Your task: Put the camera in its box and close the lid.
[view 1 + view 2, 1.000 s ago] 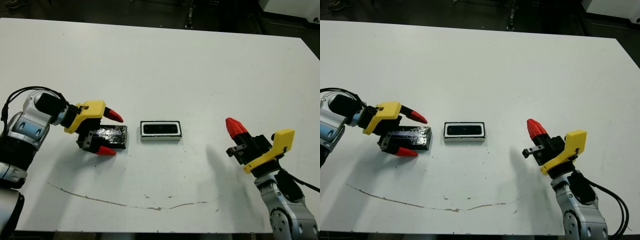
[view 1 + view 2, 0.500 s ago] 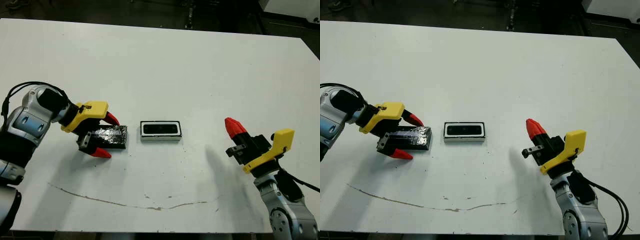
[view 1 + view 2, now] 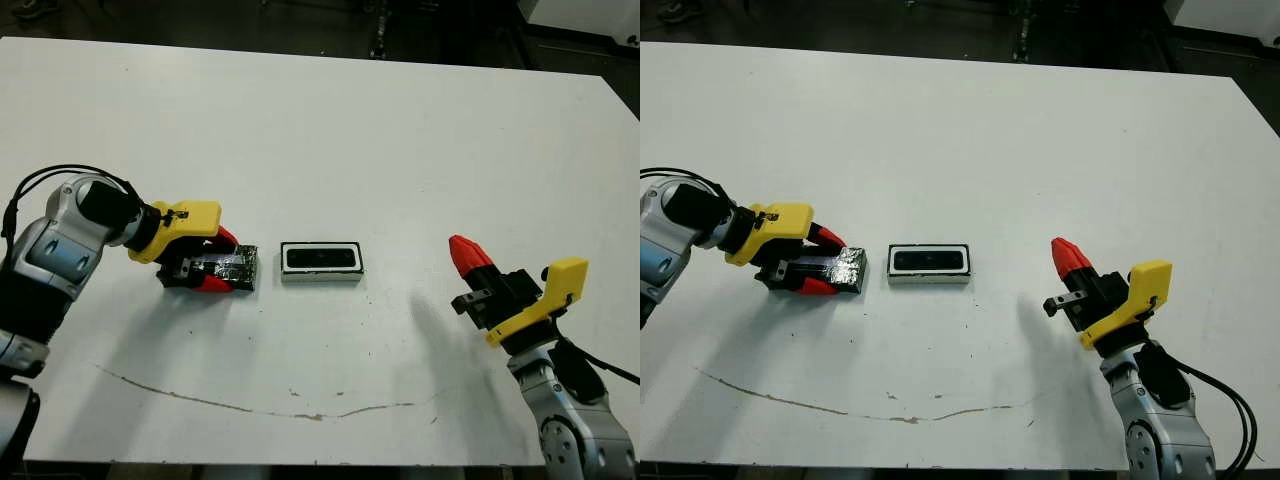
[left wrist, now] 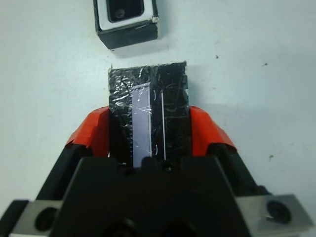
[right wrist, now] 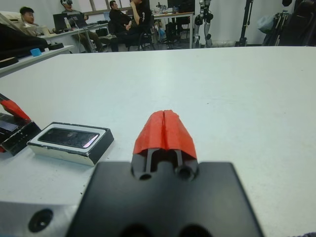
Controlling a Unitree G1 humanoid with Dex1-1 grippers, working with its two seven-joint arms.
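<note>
The box (image 3: 321, 274) lies at the table's middle, white inside with a dark rim. The camera (image 3: 322, 259), a slim black bar, lies inside it; the right wrist view shows its glossy face (image 5: 69, 138) flush in the box (image 5: 74, 150). Just to the left of the box lies the lid (image 3: 238, 266), flat, glossy black with silvery glints. My left gripper (image 3: 218, 262) is shut on the lid (image 4: 148, 94), one red finger (image 4: 94, 131) pressed against each long side. At the right front, my right gripper (image 3: 468, 255) hovers shut with nothing in it, well apart from the box.
A thin brown scuff line (image 3: 250, 405) runs across the white table (image 3: 330, 130) near its front edge. Beyond the far edge, the right wrist view shows several seated people (image 5: 123, 19) and desks.
My left gripper's fingers have come together from open around the lid to clamped on its sides. The right arm, box and camera have not moved.
</note>
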